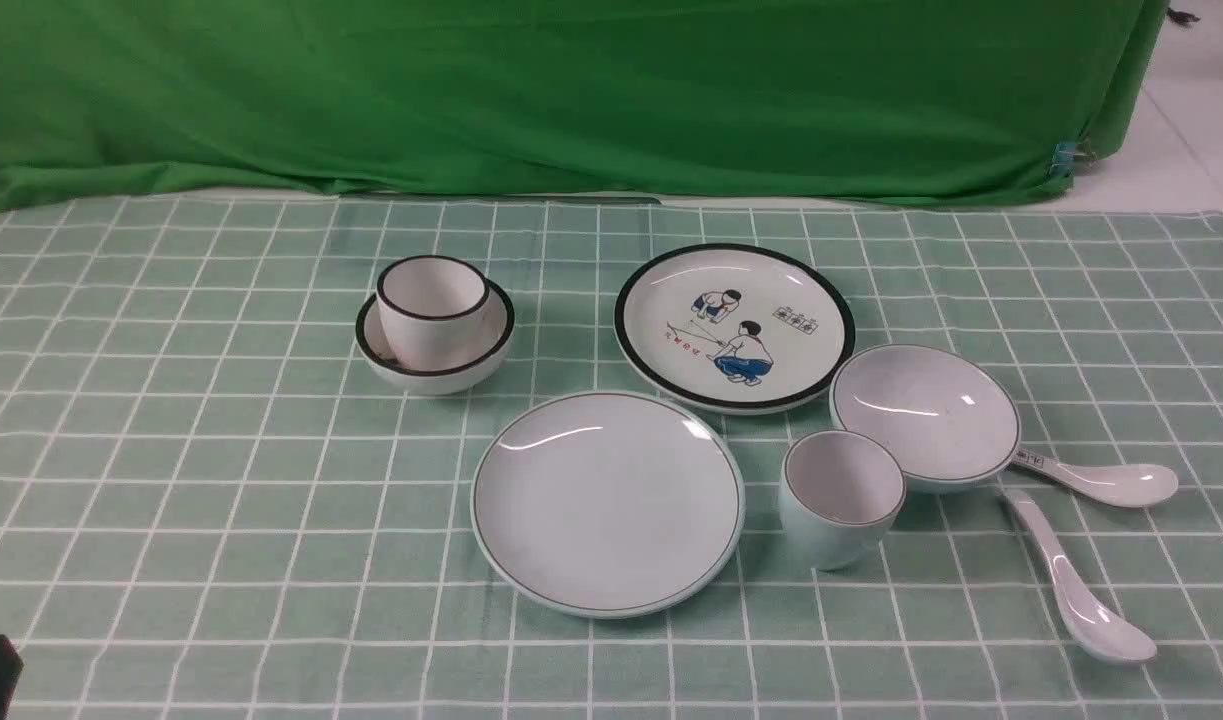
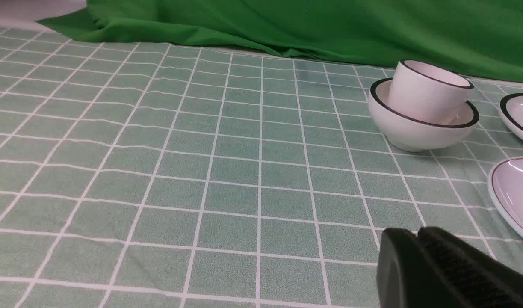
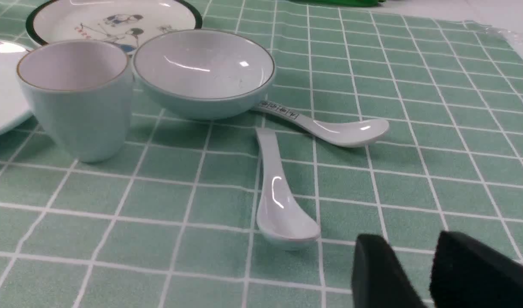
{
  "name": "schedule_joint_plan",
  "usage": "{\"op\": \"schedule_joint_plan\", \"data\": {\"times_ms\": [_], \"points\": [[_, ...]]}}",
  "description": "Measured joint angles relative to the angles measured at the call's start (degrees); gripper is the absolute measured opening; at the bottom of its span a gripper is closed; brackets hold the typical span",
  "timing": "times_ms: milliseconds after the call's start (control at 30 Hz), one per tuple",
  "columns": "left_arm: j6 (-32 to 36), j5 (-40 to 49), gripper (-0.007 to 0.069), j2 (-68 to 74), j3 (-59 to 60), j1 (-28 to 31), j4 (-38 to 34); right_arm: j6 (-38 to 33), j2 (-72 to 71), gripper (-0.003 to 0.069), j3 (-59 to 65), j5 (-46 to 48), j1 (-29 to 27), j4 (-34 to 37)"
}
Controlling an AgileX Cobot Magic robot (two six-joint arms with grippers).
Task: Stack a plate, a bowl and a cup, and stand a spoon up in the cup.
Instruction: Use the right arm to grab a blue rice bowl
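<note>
The pale plate (image 1: 607, 502) lies flat near the table's middle. Right of it stands the pale blue-green cup (image 1: 839, 498), upright and empty. The shallow pale bowl (image 1: 924, 415) sits just behind the cup. The plain white spoon (image 1: 1071, 590) lies on the cloth right of the cup, its handle pointing toward the bowl. In the right wrist view my right gripper (image 3: 411, 239) is open and empty, just short of the spoon (image 3: 282, 201). My left gripper (image 2: 417, 233) is shut on nothing, low over the cloth at the left, with the plate's edge (image 2: 515, 192) off to its side.
A white spoon with dark characters (image 1: 1101, 478) pokes out from under the bowl's right side. A cartoon plate with a black rim (image 1: 734, 326) lies behind. A black-rimmed white cup (image 1: 431, 300) sits in a black-rimmed bowl (image 1: 434, 365) at the back left. A green curtain (image 1: 571, 100) closes the far edge.
</note>
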Motion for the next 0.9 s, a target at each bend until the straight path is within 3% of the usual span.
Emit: {"op": "schedule_joint_plan", "data": {"times_ms": [800,900], "points": [[-0.04,-0.15,0.0017,0.0,0.0,0.0,0.53,0.0,0.0,0.0242,0.0,0.0,0.0,0.0],[-5.08,-4.81,0.0017,0.0,0.0,0.0,-7.65,0.0,0.0,0.0242,0.0,0.0,0.0,0.0]]}}
